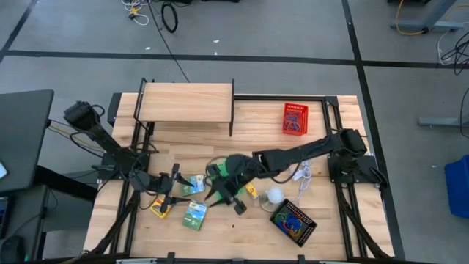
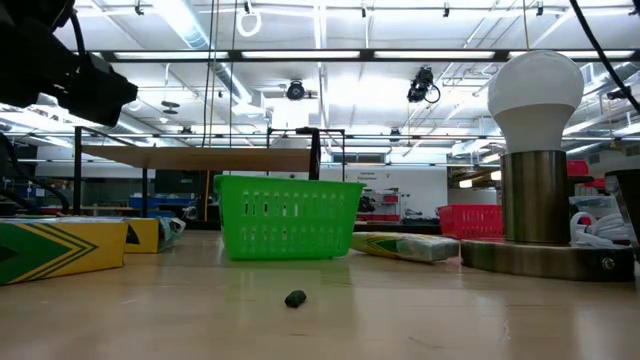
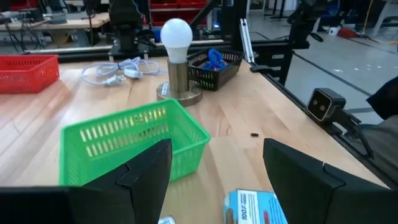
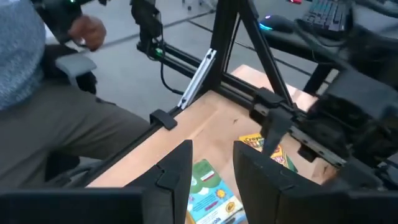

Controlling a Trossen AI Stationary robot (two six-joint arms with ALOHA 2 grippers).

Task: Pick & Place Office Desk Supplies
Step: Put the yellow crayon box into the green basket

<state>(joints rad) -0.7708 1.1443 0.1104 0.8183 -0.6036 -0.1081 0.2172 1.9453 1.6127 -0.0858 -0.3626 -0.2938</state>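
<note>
My left gripper (image 1: 178, 185) (image 3: 217, 180) hangs open just left of the green mesh basket (image 1: 220, 173) (image 3: 134, 143) and holds nothing. A blue packet (image 1: 196, 185) (image 3: 252, 208) lies below its fingers. My right gripper (image 1: 223, 192) (image 4: 213, 174) reaches over the basket toward the near edge and is open and empty. Under it lies a green printed packet (image 1: 195, 215) (image 4: 210, 193), and under my left gripper a yellow crayon box (image 1: 163, 207) (image 4: 268, 148). A small yellow piece (image 1: 251, 191) rests flat on the table. Coloured loops (image 1: 292, 220) (image 3: 214, 57) fill the black mesh basket (image 1: 302, 229).
A white bulb on a metal stand (image 1: 275, 195) (image 2: 535, 150) with white cord (image 1: 302, 176) stands right of the green basket. The red basket (image 1: 295, 119) sits far right and a wooden shelf (image 1: 187, 101) far left. A small dark bit (image 2: 295, 298) lies near the front. A person (image 4: 37, 74) sits beyond the table.
</note>
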